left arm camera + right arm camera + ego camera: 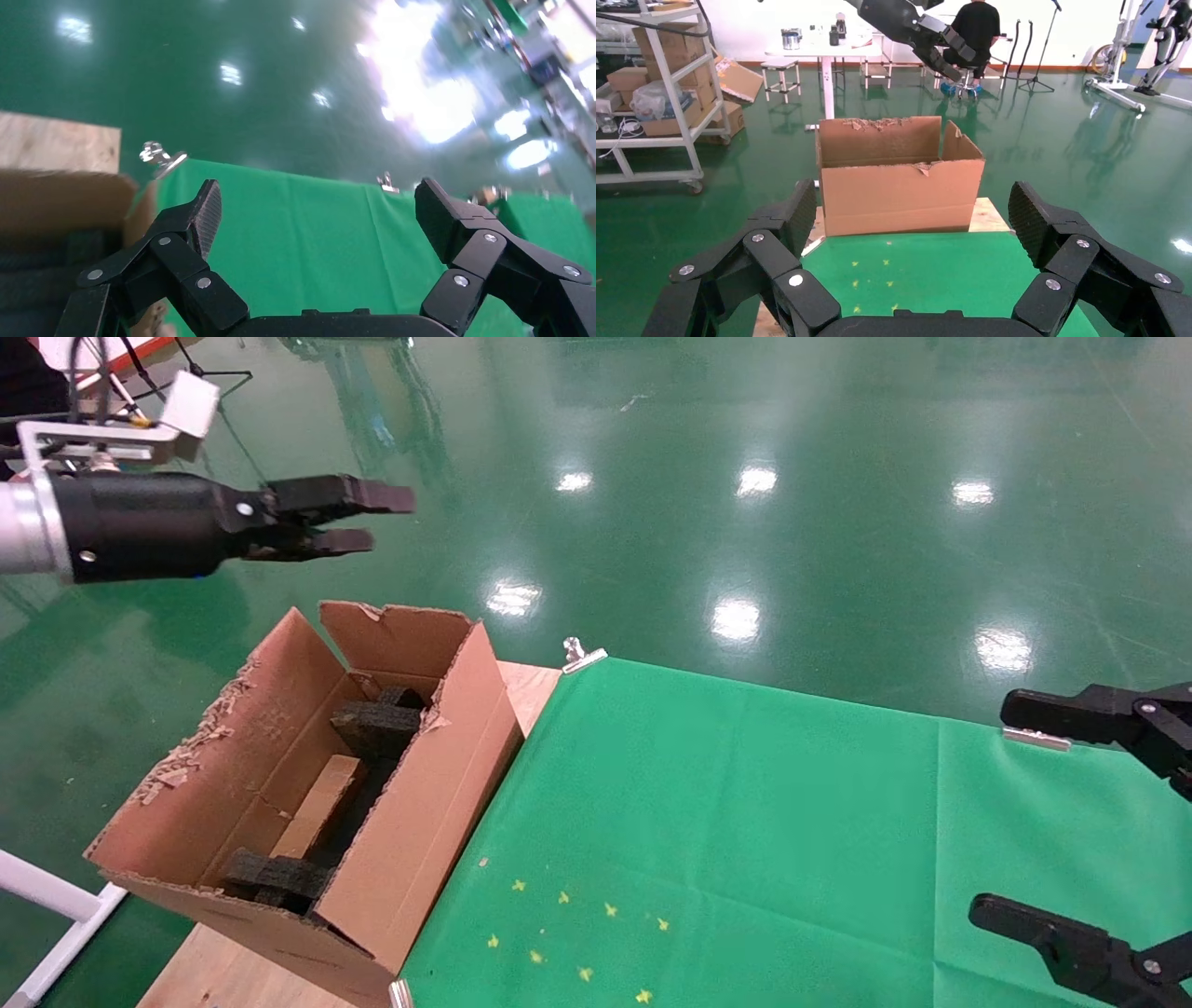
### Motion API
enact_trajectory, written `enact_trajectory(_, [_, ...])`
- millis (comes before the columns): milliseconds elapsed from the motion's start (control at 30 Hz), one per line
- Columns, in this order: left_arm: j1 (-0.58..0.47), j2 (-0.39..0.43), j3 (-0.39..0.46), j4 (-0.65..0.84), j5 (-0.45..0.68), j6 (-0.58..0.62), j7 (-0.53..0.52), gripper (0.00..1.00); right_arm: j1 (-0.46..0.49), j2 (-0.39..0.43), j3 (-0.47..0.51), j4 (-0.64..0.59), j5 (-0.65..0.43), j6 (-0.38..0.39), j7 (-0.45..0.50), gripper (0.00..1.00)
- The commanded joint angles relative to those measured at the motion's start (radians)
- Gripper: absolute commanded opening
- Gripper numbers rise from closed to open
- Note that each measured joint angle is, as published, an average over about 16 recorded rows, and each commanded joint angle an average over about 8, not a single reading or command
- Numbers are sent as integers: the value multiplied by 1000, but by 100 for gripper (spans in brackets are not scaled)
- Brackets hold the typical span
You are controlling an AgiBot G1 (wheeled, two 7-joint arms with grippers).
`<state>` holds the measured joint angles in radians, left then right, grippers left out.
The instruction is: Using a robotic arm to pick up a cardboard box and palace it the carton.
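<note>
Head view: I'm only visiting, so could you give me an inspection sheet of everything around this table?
Surface: green cloth clipped over a wooden table.
Job's things: small box lies inside the carton, among black foam blocks.
Clutter: yellow star marks on the cloth; metal clips.
Grippers: left gripper open, raised beyond the carton; right gripper open, at the cloth's right edge.
Cables: black cables by the left arm's bracket.
Surroundings: shiny green floor; white frame at lower left.

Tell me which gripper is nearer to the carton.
Left. The left gripper hangs above the carton, beyond its far end; the right gripper is across the green cloth.
</note>
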<state>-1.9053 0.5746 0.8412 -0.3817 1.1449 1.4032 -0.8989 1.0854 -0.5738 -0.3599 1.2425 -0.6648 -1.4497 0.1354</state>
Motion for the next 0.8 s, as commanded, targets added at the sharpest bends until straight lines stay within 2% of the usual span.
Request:
enact_trajectory(33, [32,1,-22,-35,-16,4,27,100,0,0,0,0,0,0,0,100])
enact_trajectory(800, [405,18,-274,-440,-202,45,347,100,0,0,0,0,0,0,0,100])
